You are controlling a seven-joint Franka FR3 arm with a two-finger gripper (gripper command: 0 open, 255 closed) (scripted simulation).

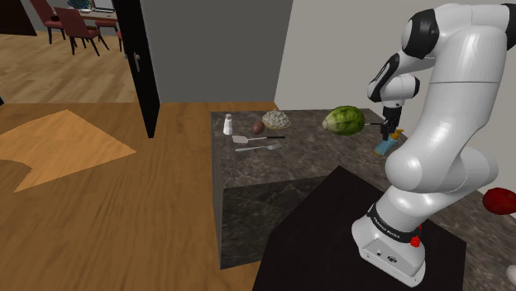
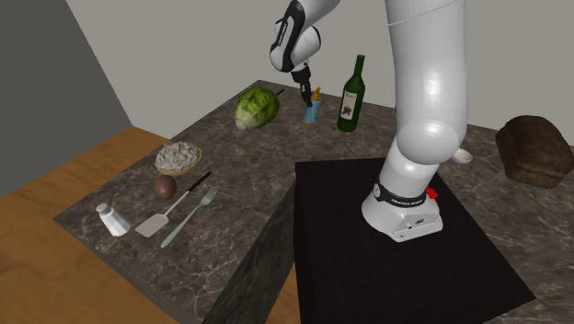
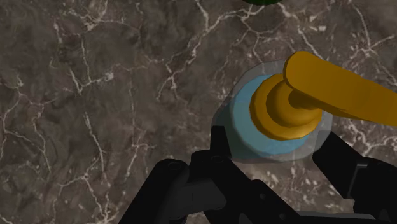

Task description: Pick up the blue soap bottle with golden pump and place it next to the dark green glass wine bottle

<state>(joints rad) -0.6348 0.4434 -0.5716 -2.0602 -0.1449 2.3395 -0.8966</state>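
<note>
Shoulder view: the white arm (image 1: 451, 91) rises from its base on the black stand (image 1: 322, 240), bends over at the top and lets its wrist hang. The gripper (image 1: 395, 130) points straight down at the far part of the dark marble counter (image 1: 306, 157). Right under it stands the soap bottle (image 1: 386, 148), blue with a golden pump, near a cabbage (image 1: 344, 121).

In the second exterior view the soap bottle stands upright on the counter between the cabbage and the dark green wine bottle (image 2: 350, 95), near both and touching neither.

In the wrist view the two black fingers (image 3: 218, 141) stand open by the bottle's blue body, not clasping it. The golden spout sticks out sideways beyond the body.
</note>
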